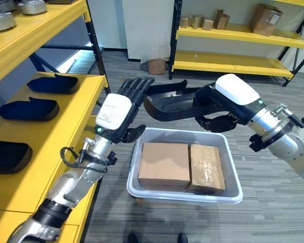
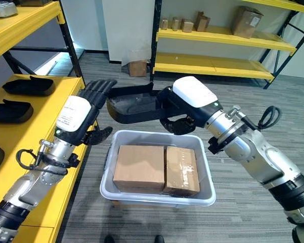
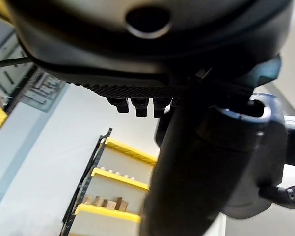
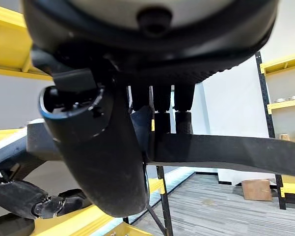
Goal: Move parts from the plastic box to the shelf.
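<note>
Plastic box (image 1: 233, 191) holds two cardboard boxes (image 1: 164, 165)

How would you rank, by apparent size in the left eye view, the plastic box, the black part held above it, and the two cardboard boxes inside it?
1. Plastic box.
2. Left cardboard box.
3. Black part, partly hidden by both hands; its rank against the cardboard boxes is unsure.
4. Right cardboard box.

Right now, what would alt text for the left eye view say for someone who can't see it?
One of two robot hands holds a long black part in the air above a grey plastic box: the right hand grips one end, the left hand is open by the other. The box holds two cardboard boxes; a yellow shelf beside it carries similar black parts.
</note>
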Controlling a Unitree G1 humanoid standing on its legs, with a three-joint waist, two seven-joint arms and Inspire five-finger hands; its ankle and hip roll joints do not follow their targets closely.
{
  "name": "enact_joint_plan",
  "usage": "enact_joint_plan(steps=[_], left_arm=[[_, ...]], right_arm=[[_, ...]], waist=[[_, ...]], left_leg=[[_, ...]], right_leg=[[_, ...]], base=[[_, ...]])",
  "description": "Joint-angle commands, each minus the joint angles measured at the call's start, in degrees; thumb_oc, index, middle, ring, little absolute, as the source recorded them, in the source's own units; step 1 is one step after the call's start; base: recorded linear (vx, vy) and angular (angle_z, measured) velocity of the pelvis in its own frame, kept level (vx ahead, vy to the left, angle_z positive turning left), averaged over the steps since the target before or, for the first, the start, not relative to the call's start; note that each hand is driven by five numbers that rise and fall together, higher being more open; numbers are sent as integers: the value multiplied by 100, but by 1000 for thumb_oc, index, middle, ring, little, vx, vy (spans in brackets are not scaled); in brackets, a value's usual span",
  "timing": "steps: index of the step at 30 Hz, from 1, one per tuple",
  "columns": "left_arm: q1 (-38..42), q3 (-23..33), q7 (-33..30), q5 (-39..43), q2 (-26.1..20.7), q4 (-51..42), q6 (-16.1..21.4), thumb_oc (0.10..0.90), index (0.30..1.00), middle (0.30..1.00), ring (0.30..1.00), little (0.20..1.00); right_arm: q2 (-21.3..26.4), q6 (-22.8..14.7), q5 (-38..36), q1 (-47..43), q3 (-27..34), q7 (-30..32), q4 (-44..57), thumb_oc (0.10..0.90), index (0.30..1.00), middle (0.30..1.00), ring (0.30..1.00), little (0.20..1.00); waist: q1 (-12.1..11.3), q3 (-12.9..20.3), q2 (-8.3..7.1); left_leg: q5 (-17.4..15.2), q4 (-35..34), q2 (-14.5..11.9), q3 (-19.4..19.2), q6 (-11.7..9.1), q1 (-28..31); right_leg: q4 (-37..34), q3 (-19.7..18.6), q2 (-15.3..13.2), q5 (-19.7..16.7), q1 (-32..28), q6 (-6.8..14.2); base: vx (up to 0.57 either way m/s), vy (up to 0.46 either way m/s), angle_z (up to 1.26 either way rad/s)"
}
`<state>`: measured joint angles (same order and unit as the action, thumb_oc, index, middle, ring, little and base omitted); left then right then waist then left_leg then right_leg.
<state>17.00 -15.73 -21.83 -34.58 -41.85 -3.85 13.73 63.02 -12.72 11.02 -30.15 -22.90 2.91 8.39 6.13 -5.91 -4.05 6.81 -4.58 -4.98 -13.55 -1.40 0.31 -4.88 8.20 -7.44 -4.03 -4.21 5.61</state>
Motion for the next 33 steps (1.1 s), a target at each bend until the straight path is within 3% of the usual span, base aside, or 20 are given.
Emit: enact_joint_plan(steps=[1,32,33], left_arm=[[780,-182,-446,-196,-40,-148,180,900,1000,1000,1000,1000],[1348,-319,-755,-474,270,-309,62,900,1000,1000,1000,1000],[1347,-335,-752,-471,271,-299,65,539,495,495,495,495]], right_arm=[[-277,-166,-424,-1072,12,494,8,400,300,300,300,300],[-644,-158,-347,-1160,-63,485,5,400,300,300,300,300],[-646,-160,-348,-1162,-64,487,-5,400,300,300,300,300]], waist=[[-89,744,-192],[22,746,-132],[26,740,-133]], left_leg=[[-545,-42,-625,79,-404,512],[-584,-42,-620,-17,-376,586],[-588,-42,-619,-13,-374,587]], right_leg=[[234,-14,-379,-47,137,472],[212,-123,-371,-52,145,446],[208,-131,-372,-57,146,448]], base=[[0,0,0],[0,0,0],[0,0,0]])
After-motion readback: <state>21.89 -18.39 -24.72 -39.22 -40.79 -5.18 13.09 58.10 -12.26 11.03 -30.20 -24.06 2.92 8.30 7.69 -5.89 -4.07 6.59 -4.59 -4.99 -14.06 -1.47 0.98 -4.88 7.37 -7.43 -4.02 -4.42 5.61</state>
